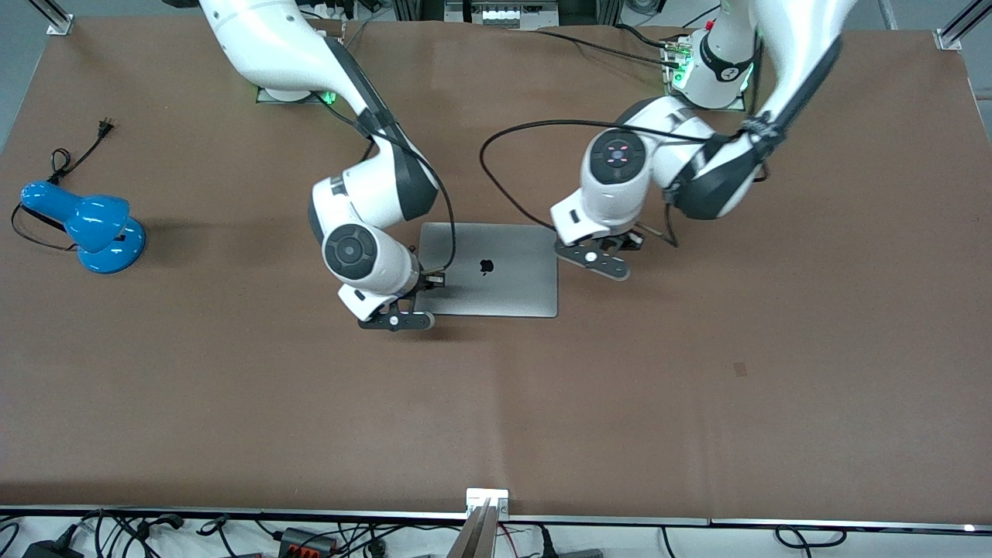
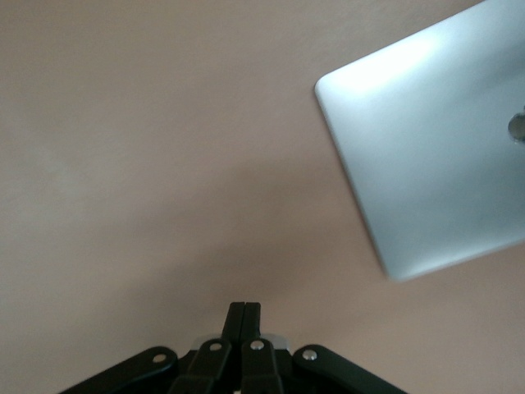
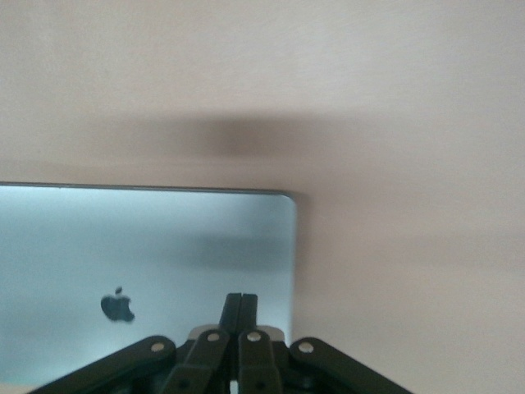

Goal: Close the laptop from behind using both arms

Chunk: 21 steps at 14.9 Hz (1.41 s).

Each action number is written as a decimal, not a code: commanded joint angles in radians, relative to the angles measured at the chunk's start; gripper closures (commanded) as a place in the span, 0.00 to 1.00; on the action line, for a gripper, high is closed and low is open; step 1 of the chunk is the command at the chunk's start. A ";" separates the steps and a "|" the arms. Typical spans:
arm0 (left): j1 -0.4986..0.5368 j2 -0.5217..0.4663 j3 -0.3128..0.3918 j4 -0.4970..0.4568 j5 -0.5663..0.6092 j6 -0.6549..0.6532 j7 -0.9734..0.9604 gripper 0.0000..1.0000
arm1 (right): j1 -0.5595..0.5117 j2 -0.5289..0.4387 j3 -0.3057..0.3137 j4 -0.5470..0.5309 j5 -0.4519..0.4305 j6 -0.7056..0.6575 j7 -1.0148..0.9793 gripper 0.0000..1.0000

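The laptop (image 1: 490,270) lies shut and flat mid-table, long axis running between the arms; the clenched, empty right end effector (image 3: 239,305) hovers over its lid edge, while the clenched, empty left end effector (image 2: 244,313) hangs over bare table (image 1: 697,403) just beside it.

The right arm (image 1: 364,194) is bent down from its base at the bench's robot edge, its tool (image 3: 239,305) held with fingers pressed together. The left arm (image 1: 697,167) is folded low toward mid-bench, and its tool (image 2: 244,313) is likewise closed, nothing being gripped.
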<state>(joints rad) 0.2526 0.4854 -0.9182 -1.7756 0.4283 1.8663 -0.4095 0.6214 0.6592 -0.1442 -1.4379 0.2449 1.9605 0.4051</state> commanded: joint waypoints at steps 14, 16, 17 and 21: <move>0.547 -0.014 -0.334 0.392 -0.046 -0.460 0.264 0.00 | -0.005 -0.276 -0.336 0.048 -0.044 -0.271 -0.149 0.00; 0.547 -0.053 -0.245 0.395 -0.112 -0.461 0.360 0.00 | -0.009 -0.276 -0.373 0.112 -0.042 -0.316 -0.149 0.00; 0.536 -0.108 -0.170 0.395 -0.185 -0.458 0.406 0.00 | -0.006 -0.276 -0.397 0.120 -0.042 -0.324 -0.149 0.00; 0.352 -0.172 0.158 0.393 -0.264 -0.452 0.480 0.00 | -0.034 -0.289 -0.434 0.128 -0.029 -0.331 -0.196 0.00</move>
<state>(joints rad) 0.7187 0.3794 -0.9167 -1.3833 0.2095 1.4228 0.0225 0.6065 0.3798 -0.5763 -1.3216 0.2147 1.6425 0.2359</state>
